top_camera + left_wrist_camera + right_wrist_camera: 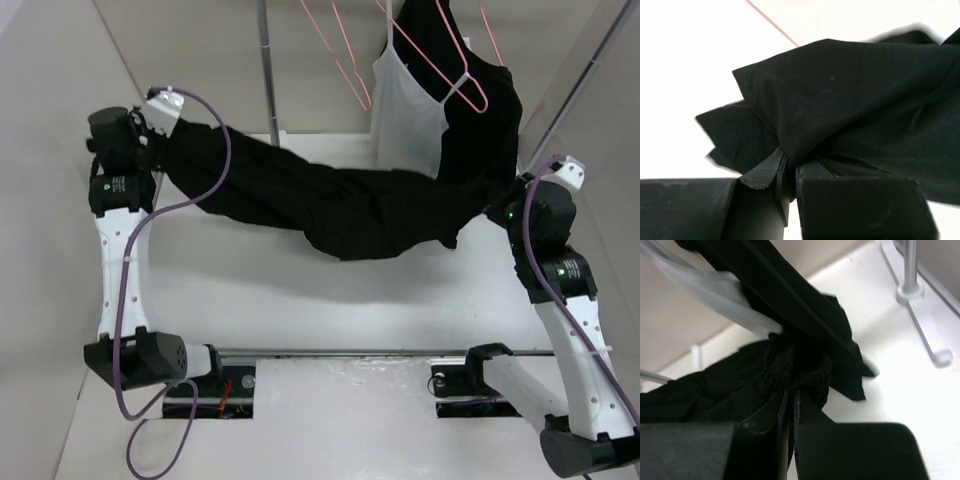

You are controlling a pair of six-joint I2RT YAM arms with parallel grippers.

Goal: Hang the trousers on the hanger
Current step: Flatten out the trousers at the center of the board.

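The black trousers (330,200) hang stretched in a sagging band between my two grippers, above the white table (300,300). My left gripper (172,140) at the far left is shut on one end of them; in the left wrist view the fingers (789,162) pinch a fold of the black cloth (850,95). My right gripper (500,205) at the right is shut on the other end; in the right wrist view it (790,392) pinches the gathered waistband (805,365). An empty pink wire hanger (345,60) hangs at the back, above the trousers.
A white camisole (405,110) on another pink hanger (465,85) and a shorter black top (490,110) hang at the back right, close to my right gripper. Rack poles stand at the back (268,70) and right (590,70); a rack foot (920,315) lies on the table.
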